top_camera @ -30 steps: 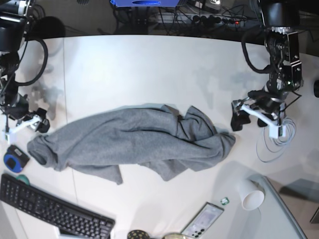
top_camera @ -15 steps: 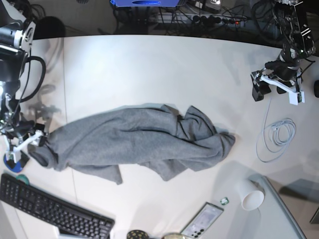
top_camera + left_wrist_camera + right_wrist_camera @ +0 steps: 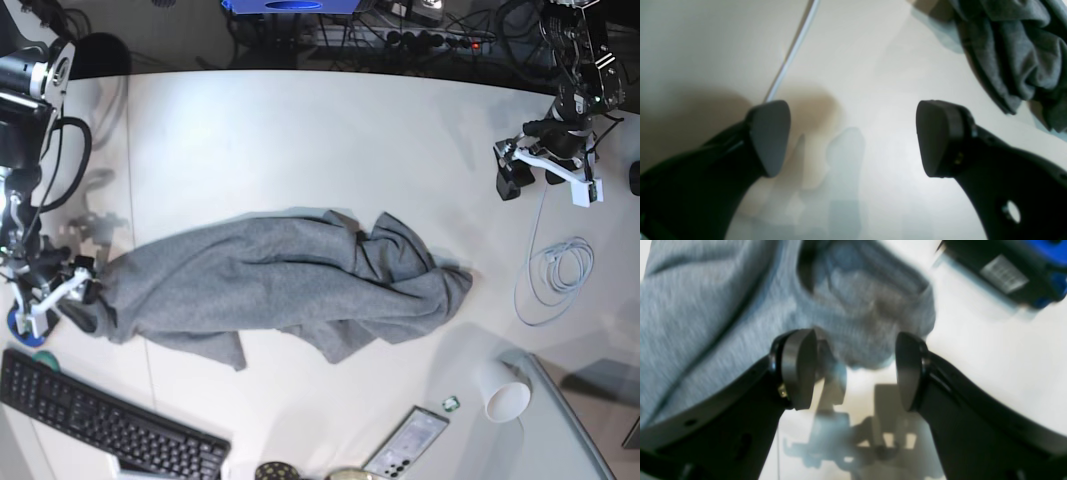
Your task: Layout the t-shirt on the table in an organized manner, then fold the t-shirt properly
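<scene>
None of the layout was done yet: the t-shirt (image 3: 270, 285) lay bunched in a long heap mid-worktop, so spreading and every fold were left. Near edge was crowded w/ a keyboard (image 3: 100, 420), a phone (image 3: 408, 442) and a cup (image 3: 503, 390). Right gripper (image 3: 853, 371) stood unclenched at the shirt's end, grasping nothing. Further back, left gripper (image 3: 545, 170) hung spread wide, well apart from the cloth, by a cable (image 3: 555, 275). Far half of the worktop (image 3: 300, 140) gave most room for spreading.

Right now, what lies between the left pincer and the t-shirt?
Only bare table. The base view shows nothing between the left pincer and the t-shirt.
</scene>
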You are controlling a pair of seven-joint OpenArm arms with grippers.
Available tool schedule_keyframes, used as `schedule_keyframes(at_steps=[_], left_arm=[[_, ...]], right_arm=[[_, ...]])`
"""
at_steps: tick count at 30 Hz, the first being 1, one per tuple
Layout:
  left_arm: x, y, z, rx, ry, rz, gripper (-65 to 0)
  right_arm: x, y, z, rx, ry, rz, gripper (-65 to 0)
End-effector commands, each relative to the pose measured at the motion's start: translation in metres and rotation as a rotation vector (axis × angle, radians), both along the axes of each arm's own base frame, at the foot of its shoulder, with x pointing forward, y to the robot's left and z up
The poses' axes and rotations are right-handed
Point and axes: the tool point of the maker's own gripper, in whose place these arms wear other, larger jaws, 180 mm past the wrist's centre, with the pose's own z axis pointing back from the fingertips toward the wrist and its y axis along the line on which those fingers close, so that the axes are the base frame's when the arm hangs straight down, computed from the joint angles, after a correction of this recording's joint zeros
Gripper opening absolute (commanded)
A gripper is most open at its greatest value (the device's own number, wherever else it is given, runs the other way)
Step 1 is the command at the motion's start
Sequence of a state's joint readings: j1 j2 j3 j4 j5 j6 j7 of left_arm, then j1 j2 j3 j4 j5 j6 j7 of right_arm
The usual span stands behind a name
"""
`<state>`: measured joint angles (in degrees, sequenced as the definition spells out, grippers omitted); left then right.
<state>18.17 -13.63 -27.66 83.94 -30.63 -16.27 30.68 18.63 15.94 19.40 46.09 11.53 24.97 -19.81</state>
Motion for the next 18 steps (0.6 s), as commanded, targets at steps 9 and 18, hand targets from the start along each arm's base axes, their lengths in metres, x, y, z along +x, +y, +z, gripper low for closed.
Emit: schedule_keyframes(at_steps=[9,18], left_arm=[[0.013,0.005,0.014,0.012,-0.056,-0.001,-8.9],[0.013,0.008,0.015,0.016,-0.057,0.006,-8.9]], right_arm=[[0.026,-0.003,0.016,0.028,-0.045,-0.011,-29.6],[0.024,0.021,0.007,-0.025,0.000,0.107,-64.5]])
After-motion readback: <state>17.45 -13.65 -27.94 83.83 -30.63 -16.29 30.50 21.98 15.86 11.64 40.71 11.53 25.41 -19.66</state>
